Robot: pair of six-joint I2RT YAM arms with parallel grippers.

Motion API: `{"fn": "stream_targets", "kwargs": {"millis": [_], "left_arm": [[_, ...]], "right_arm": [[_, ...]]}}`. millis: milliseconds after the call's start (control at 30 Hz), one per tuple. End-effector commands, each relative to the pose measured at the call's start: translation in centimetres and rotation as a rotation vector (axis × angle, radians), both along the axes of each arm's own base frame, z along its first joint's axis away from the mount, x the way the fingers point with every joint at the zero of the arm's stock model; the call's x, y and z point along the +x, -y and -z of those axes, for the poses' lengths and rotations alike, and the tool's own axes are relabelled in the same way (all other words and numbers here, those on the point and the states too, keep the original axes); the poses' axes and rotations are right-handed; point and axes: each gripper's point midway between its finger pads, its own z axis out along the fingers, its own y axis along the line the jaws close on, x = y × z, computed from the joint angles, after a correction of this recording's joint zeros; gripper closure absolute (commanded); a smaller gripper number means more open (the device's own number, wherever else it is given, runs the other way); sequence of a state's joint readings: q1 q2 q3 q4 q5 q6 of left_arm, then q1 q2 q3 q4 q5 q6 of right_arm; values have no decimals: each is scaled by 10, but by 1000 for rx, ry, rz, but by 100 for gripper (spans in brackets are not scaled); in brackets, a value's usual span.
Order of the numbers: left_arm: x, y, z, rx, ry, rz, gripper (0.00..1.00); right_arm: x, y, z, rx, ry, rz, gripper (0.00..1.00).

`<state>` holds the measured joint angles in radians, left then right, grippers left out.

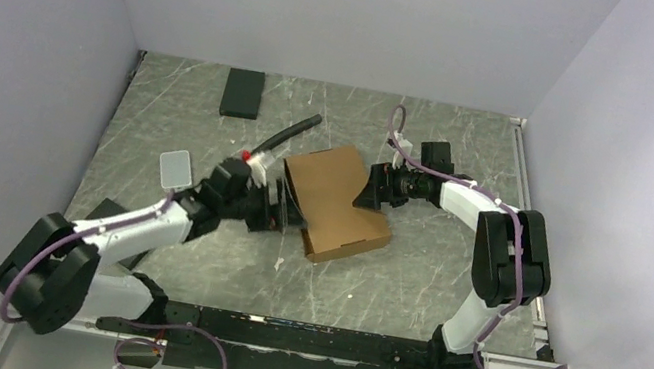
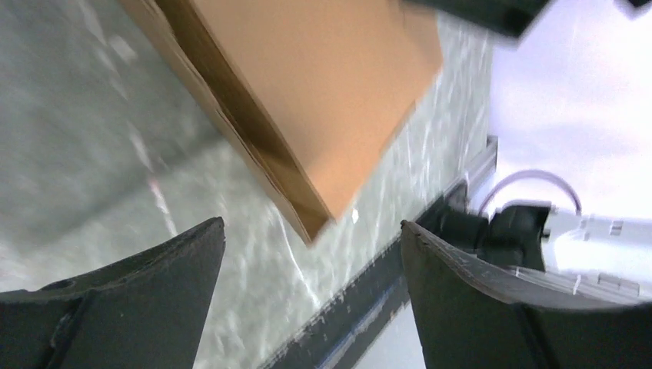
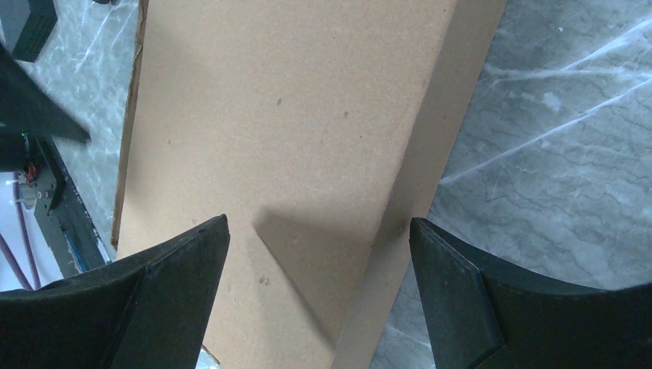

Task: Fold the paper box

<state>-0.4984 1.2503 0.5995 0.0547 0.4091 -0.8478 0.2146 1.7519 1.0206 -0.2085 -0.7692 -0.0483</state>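
Note:
The paper box (image 1: 337, 203) is plain brown cardboard, only partly closed, lying on the marble table at the middle. My left gripper (image 1: 278, 206) is open at the box's left edge; in the left wrist view the box (image 2: 307, 84) lies ahead of the spread fingers (image 2: 154, 292), apart from them. My right gripper (image 1: 371, 190) is open at the box's right side; in the right wrist view the box top and its side wall (image 3: 292, 154) fill the space between the fingers (image 3: 165, 284), which do not clamp it.
A small black flat block (image 1: 243, 93) lies at the back left. A black tube lies behind and to the left of the box. A grey-white flat piece (image 1: 174, 168) sits behind the left arm. The walls close in on three sides.

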Motion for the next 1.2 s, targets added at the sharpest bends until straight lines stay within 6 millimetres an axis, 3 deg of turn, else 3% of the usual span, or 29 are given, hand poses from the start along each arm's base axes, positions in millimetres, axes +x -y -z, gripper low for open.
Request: {"fn": "stream_targets", "kwargs": {"millis": [0, 167, 633, 900, 1000, 1033, 1100, 1167], "left_arm": [[-50, 26, 9, -42, -85, -13, 10], [-67, 28, 21, -19, -146, -118, 4], [-48, 80, 26, -128, -184, -38, 11], [-44, 87, 25, -155, -215, -75, 17], [-44, 88, 30, -151, -260, -111, 25], [-45, 88, 34, -141, -281, -123, 33], [-44, 90, 36, -127, -318, -136, 64], [-42, 93, 36, -113, -331, -134, 80]], "right_arm": [[10, -4, -25, 33, 69, -11, 9], [9, -3, -22, 28, 62, -9, 9], [6, -4, -10, 26, 26, -14, 12], [4, -7, -5, 20, 13, -24, 13], [3, -8, -3, 14, 12, -27, 13], [3, -8, -3, 11, 10, -28, 13], [3, -9, -1, 6, 9, -29, 13], [2, -10, 1, -2, 7, -33, 13]]}}
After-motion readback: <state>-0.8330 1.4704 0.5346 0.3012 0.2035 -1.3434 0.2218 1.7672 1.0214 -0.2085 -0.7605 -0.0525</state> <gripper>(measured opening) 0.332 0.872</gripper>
